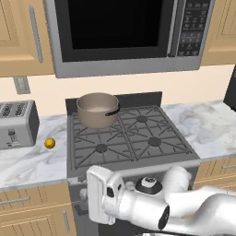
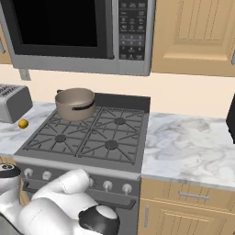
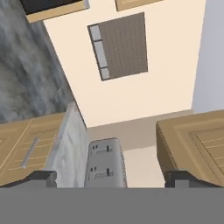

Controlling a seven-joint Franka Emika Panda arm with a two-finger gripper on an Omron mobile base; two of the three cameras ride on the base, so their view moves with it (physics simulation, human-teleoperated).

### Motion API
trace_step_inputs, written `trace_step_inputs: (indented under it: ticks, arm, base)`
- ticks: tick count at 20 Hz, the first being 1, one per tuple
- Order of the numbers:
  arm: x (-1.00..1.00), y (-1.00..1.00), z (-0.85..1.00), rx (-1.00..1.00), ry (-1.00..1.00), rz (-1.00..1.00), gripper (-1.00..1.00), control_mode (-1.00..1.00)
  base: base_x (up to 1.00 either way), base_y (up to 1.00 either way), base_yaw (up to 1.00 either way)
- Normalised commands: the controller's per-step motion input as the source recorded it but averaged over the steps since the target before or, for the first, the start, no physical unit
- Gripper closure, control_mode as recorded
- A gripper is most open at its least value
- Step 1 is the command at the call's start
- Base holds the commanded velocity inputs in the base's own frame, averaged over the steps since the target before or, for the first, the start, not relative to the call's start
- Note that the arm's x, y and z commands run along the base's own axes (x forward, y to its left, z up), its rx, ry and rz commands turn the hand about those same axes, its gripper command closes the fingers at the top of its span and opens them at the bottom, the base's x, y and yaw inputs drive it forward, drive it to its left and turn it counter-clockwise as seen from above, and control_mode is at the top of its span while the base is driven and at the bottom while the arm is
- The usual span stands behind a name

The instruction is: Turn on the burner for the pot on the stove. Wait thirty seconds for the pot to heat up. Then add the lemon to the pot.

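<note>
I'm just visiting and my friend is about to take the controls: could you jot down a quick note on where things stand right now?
Gripper: jaws wide open, holding nothing, arm low in front of the stove.
Pot: on the back left burner, looks empty.
Lemon: on the counter left of the stove, beside the toaster.
Done: nothing visible; no flame seen.
Left: turn the knob for the pot's burner, wait, then drop the lemon into the pot.

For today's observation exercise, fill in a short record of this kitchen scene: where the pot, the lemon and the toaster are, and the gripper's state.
pot: on the stove's back left burner, apart from the lemon
lemon: on the marble counter, left of the stove
toaster: on the counter, behind the lemon
gripper: open, holding nothing
</note>
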Motion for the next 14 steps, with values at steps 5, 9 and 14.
trace_step_inputs:
  ticks: [5,9,14]
  arm:
    - [0.58,-0.42,1.00,0.21,0.35,-0.16,-1.00,-1.00]
    - [0.62,-0.39,1.00,0.19,0.55,-0.26,-1.00,-1.00]
    - [0.63,-0.20,0.94,0.17,0.79,-0.27,-1.00,-1.00]
  base:
    - [0.00,0.00,0.00]
    - [0.00,0.00,0.00]
    - [0.00,0.00,0.00]
